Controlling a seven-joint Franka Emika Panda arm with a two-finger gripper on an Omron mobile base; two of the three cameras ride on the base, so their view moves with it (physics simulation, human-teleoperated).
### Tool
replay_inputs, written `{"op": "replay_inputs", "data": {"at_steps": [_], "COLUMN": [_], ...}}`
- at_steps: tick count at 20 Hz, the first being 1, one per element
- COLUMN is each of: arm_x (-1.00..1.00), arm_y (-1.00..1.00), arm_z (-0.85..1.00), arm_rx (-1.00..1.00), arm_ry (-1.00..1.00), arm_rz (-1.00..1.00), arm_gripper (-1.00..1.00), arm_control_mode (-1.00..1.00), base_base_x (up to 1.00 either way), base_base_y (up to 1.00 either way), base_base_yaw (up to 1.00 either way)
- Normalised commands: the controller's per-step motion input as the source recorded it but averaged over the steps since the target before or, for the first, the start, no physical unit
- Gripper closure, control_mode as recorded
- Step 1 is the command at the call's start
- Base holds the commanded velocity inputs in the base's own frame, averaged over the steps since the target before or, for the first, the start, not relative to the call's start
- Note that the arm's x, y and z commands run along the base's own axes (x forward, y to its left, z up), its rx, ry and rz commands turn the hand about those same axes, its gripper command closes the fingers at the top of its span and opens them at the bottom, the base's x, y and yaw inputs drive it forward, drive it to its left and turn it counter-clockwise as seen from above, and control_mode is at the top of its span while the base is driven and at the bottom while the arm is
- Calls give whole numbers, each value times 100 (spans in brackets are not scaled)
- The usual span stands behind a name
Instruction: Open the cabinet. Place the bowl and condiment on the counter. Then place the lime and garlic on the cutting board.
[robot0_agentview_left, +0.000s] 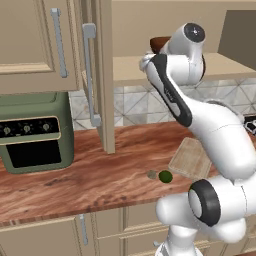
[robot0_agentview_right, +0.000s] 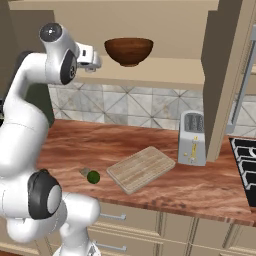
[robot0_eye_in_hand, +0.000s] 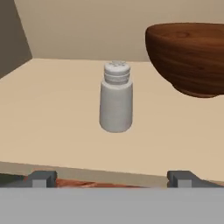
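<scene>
The gripper (robot0_eye_in_hand: 112, 177) is spread wide and grasps nothing — its two dark tips stand at the lower edge of the hand view, one at 7 o'clock, one at 5 o'clock. It is level with the cabinet (robot0_agentview_right: 165, 72) shelf, just short of the shelf's front edge. Straight ahead between the tips, at 12 o'clock, the condiment (robot0_eye_in_hand: 116, 97) stands upright on the shelf, apart from the tips. The bowl (robot0_eye_in_hand: 189, 57) sits on the same shelf at 2 o'clock, near the condiment but not touching it.

Both cabinet doors hang open. Below, on the counter (robot0_agentview_right: 120, 145), the cutting board (robot0_agentview_right: 141, 168) lies flat and bare. In the right base view the lime (robot0_agentview_right: 93, 176) rests on the wood at the board's 9 o'clock — the garlic (robot0_agentview_right: 84, 171) touching or just beside it, farther from the board. A toaster (robot0_agentview_right: 192, 138) stands at the board's 2 o'clock.
</scene>
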Motion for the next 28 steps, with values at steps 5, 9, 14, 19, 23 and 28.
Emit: {"op": "replay_inputs", "data": {"at_steps": [5,9,14,19,23,28], "arm_x": [75,69,52,39,18,-8], "arm_y": [0,2,0,0,0,0], "arm_z": [0,0,-11,-12,-9,-8], "arm_rx": [0,0,0,0,0,0], "arm_ry": [0,0,0,0,0,0], "arm_rz": [-17,-15,-11,-7,-4,-1], "arm_gripper": [-100,-100,-100,-100,100,100], "arm_control_mode": [-100,-100,-100,-100,-100,-100], "base_base_x": [0,0,0,0,0,0], "base_base_y": [0,0,0,0,0,0], "base_base_yaw": [0,0,0,0,0,0]}}
